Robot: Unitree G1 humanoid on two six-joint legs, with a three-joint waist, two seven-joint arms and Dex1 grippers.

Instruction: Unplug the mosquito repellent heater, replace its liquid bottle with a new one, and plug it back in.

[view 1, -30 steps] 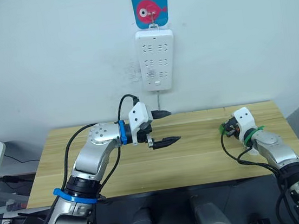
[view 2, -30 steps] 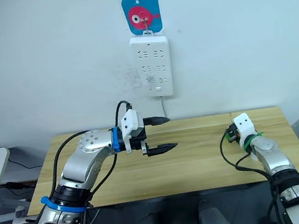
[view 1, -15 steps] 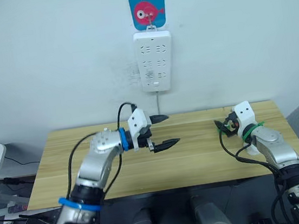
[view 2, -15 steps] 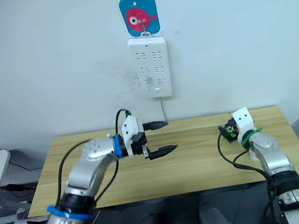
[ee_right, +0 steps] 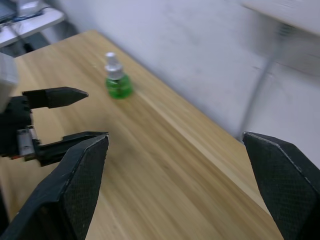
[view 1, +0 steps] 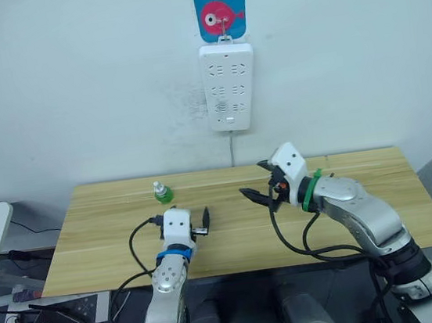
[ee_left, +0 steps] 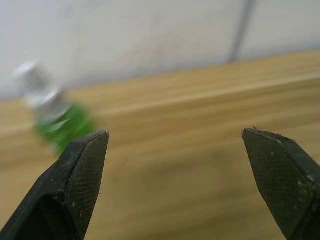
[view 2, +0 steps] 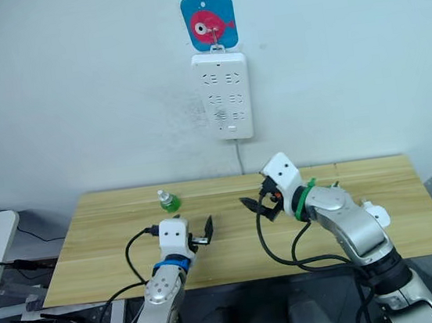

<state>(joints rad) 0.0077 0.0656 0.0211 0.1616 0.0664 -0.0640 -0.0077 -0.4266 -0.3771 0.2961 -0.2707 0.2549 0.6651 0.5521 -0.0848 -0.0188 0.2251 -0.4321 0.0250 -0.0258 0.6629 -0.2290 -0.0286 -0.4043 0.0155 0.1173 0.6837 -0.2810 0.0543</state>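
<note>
While left claw (view 1: pixel 185 227) gapes low, right claw (view 1: pixel 257 191) hovers spread.

- The small green liquid bottle with a silver cap (view 1: pixel 162 191) stands on the long wooden table (view 1: pixel 92 247), at its back left.
- The white power strip (view 1: pixel 229 86) hangs on the wall behind the table, under the blue square hook plate with a pink fish (view 1: pixel 220 12).
- The small white rounded plastic piece (view 2: pixel 376 215) lies on the table's right side.

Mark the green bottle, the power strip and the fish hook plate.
green bottle (view 1: pixel 162 192), left eye view, on its green body.
power strip (view 1: pixel 230 86), left eye view, middle of its white face.
fish hook plate (view 2: pixel 208 22), right eye view, on the pink fish.
</note>
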